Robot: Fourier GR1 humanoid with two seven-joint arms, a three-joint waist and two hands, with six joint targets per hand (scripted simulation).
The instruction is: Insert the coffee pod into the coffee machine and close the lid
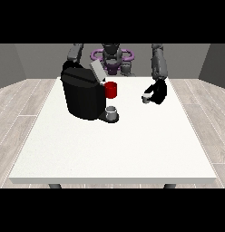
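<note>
The black coffee machine (82, 97) stands on the left half of the white table (110, 154). Its grey lid (97, 71) is tilted up and open. A red round pod holder (111, 89) sticks out at the machine's right side, above a small grey cup (112, 112) on the base. The hand at the view's right (158, 92) hovers low over the table, right of the machine, with fingers curled on a small pale coffee pod (145, 98). The pod is well apart from the red holder. The arm at the view's left (75, 54) goes down behind the machine, and its hand is hidden.
The robot's torso (112, 56) is behind the table's far edge. The table's front edge runs near the view's bottom.
</note>
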